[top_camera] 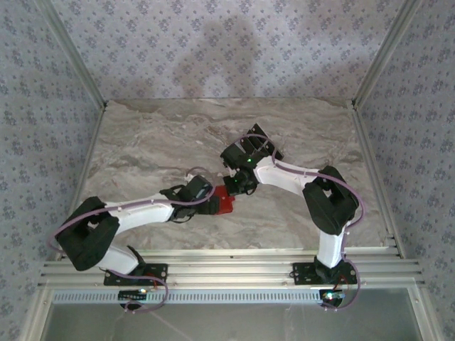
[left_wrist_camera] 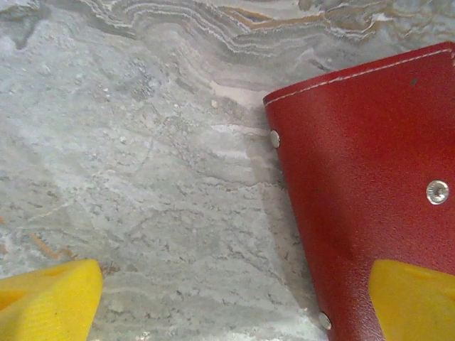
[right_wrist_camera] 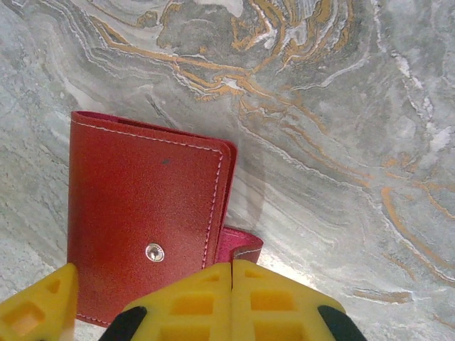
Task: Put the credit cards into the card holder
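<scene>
Low in frame, I am watching right fingers (right_wrist_camera: 185,305) pressed together, left fingers (left_wrist_camera: 412,298) spread wide, both seemingly empty; nudging the closed card holder (right_wrist_camera: 142,199) risks skidding it.

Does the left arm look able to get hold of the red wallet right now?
Probably yes. The left arm has its jaws open right at the wallet, with one finger over its corner, and nothing lies between them.
</scene>
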